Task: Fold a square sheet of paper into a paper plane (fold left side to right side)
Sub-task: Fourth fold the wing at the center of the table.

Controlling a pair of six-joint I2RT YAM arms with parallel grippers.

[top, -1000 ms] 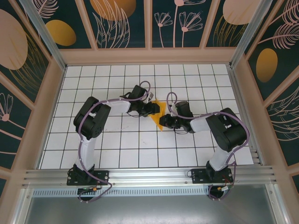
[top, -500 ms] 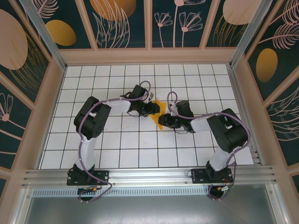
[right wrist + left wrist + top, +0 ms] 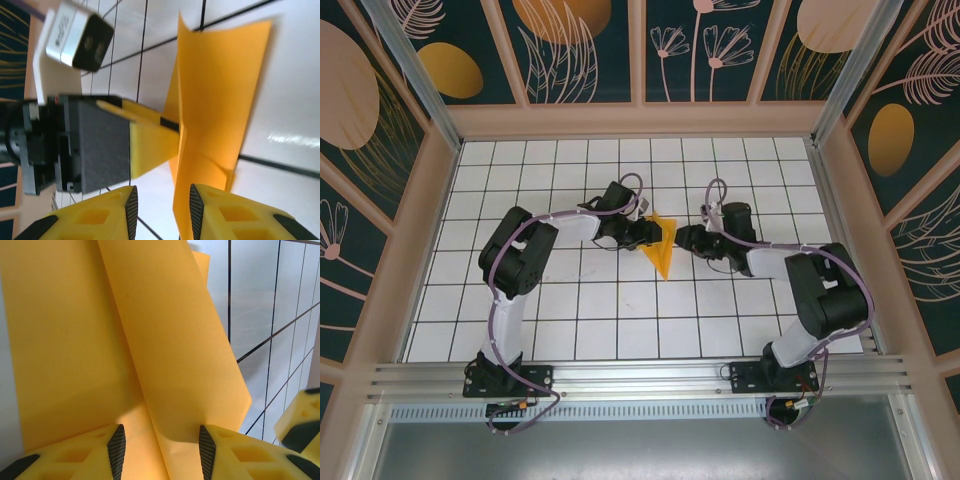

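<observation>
The square sheet of paper (image 3: 662,250) is orange-yellow and folded into a narrow pointed dart, the form of the paper plane, with its tip toward the near side. It lies mid-table between both arms. My left gripper (image 3: 648,236) is at its left edge. In the left wrist view the jaws (image 3: 161,440) stand apart over the paper (image 3: 165,340), with a raised flap against the right pad. My right gripper (image 3: 688,240) hovers just right of the paper with its jaws (image 3: 161,202) apart. Nothing is gripped; the paper's edge (image 3: 220,100) stands beside one pad.
The table (image 3: 570,330) is a white grid walled in by painted panels on three sides. The left gripper's yellow finger (image 3: 150,142) and black body sit close in front of my right jaws. A right finger (image 3: 305,415) shows at the left wrist view's edge.
My right gripper has opened, let go of the paper's lower right part and drawn back up and to the right. The paper looks about as wide as before. The left gripper has stayed put.
</observation>
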